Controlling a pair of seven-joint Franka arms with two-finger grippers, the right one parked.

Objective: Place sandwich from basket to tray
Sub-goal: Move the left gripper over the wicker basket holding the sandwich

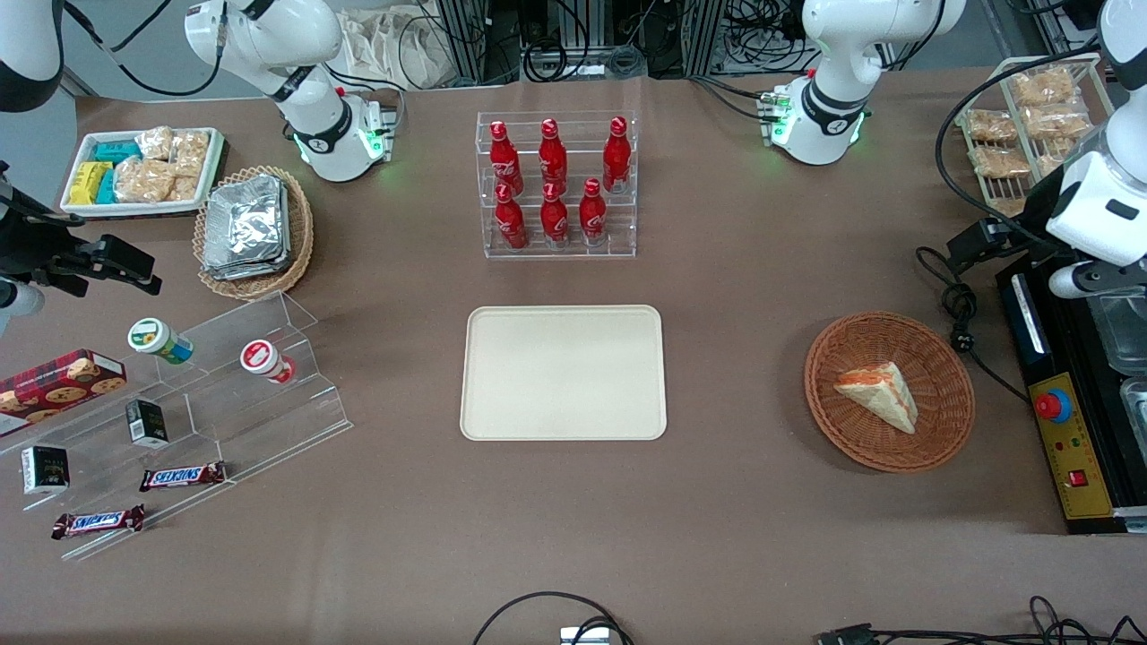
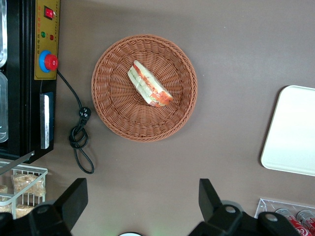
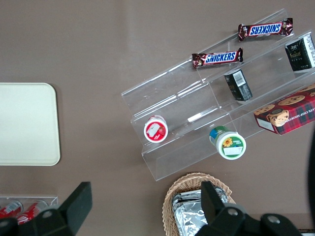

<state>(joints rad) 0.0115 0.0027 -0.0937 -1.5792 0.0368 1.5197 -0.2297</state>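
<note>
The step in hand looks like the approach for the pick. The gripper (image 2: 140, 204) hangs high above the table with its two fingers (image 2: 74, 199) spread wide and nothing between them, and the wrist view looks straight down on the basket (image 2: 113, 118). To do it well, I judge the arm should centre over the sandwich (image 2: 149, 89), turn the wrist so the fingers close across the flat bread faces, not along the long edge, and descend only until the tips clear the wicker floor. A soft wedge probably squashes, so a light squeeze low on the slices seems wise (and a straight lift before any sideways travel, since the rim stands a little above the basket's floor).

Nearest the front camera of the task's things, the sandwich (image 1: 880, 394) lies in the round orange-brown basket (image 1: 842, 439) toward the working arm's end of the table, resting on its side, somewhat off centre. It is a triangular wedge of white bread with orange-red and green filling showing along one edge. The cream tray (image 1: 563, 373) sits well apart at mid-table, flat, low-rimmed and bare. Farther from the camera stands a clear rack of red cola bottles (image 1: 556, 184).
</note>
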